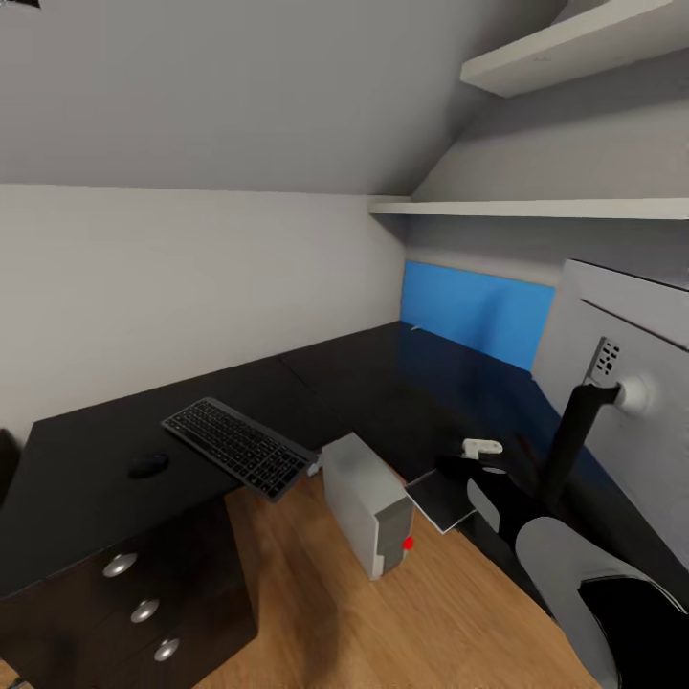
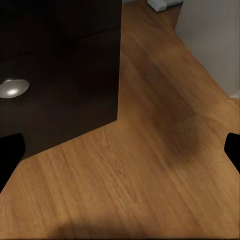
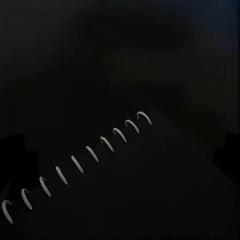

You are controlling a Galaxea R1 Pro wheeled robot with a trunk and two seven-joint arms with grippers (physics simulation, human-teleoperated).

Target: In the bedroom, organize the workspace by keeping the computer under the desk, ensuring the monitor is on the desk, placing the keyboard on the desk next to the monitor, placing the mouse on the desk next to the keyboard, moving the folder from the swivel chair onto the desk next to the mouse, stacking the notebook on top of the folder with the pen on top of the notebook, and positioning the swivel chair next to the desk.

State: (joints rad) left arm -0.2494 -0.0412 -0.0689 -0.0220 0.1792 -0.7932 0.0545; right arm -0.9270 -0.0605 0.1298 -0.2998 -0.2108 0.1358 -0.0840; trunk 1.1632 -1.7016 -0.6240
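You are looking down over the L-shaped desk point(image 1: 364, 383), its glossy black top running from the drawers point(image 1: 144, 603) at the near left to the blue back panel point(image 1: 474, 311) in the far corner. The keyboard point(image 1: 237, 446) lies at an angle near the desk's front edge, one corner jutting past it, and the mouse point(image 1: 148, 464) sits just beside it on the drawer side. The computer point(image 1: 368, 502) stands on the wooden floor point(image 1: 316, 612) in the crook of the desk, not tucked under the top. At the right the monitor point(image 1: 622, 383) stands on the desk with its light-grey back and black stand toward you. Your right arm point(image 1: 536, 517) reaches over the desk in front of that stand, with a flat dark sheet at its end — probably the notebook point(image 3: 150, 190), since your right wrist camera shows a dark cover with a row of white spiral rings. The right gripper's point(image 3: 120, 155) fingertips stand wide apart at the edges of that view, so it is spread open. Your left gripper point(image 2: 120, 150) is likewise spread open, above the bare floor beside the drawers, where one round silver knob point(image 2: 14, 87) shows.
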